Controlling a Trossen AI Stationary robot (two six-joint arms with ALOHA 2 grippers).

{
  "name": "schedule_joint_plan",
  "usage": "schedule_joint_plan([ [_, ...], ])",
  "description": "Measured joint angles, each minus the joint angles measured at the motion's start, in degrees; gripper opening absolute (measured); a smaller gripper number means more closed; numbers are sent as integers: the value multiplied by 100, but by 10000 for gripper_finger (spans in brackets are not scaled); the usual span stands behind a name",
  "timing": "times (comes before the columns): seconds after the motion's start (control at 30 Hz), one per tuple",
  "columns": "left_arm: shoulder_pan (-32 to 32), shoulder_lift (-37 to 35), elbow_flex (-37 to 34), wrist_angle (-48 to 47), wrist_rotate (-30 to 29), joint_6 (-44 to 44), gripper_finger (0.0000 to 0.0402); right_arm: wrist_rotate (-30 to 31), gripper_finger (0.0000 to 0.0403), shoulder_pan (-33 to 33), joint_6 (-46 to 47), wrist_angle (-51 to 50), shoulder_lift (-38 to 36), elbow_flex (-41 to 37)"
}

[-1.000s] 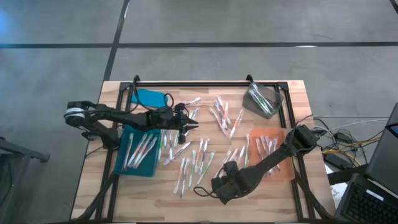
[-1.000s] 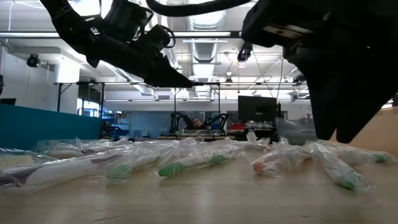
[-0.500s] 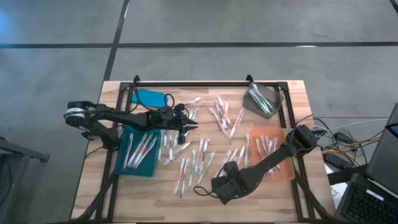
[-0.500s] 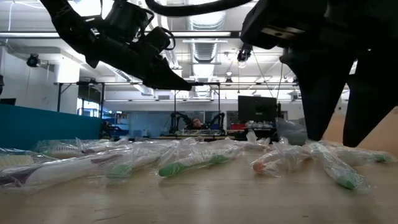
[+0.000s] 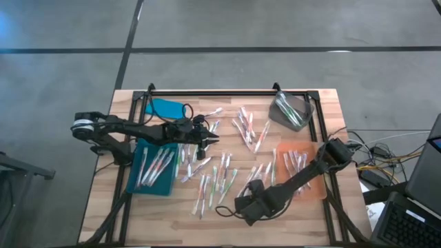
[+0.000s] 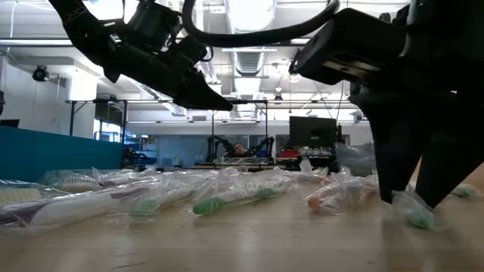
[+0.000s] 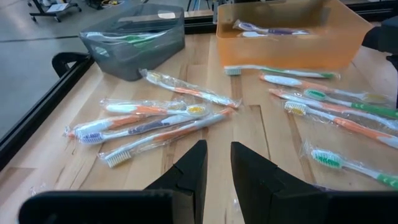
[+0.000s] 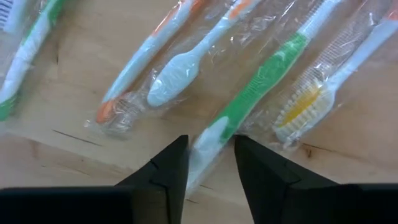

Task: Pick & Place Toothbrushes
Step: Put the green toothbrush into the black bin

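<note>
Right tool point(image 8: 210, 163) has dropped onto a wrapped green toothbrush point(image 8: 258, 94) at the worktop's point(image 5: 275, 103) 6 o'clock, fingers closing around its end; pickup's starting. Left tool point(image 5: 212, 140) hovers at 10 o'clock, narrowly open, empty.

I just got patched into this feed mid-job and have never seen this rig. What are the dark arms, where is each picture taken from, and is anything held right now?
Two robot arms work at a wooden table. One picture looks straight down, one looks level across the tabletop, and one sits on each wrist. Wrapped toothbrushes lie scattered; some are sorted into a teal tray, an orange tray and a grey bin. The right gripper is low at the table, fingers either side of a green toothbrush, not yet lifted. The left gripper hovers empty, fingers slightly apart.
</note>
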Motion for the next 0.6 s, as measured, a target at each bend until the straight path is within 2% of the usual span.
schedule_joint_plan([
  [0.47,0,0,0,-31,0,0,74,-165,30,1,-64,-15,-25,-67],
  [0.6,0,0,0,-33,-2,-6,74,-291,18,0,-237,96,-84,83],
])
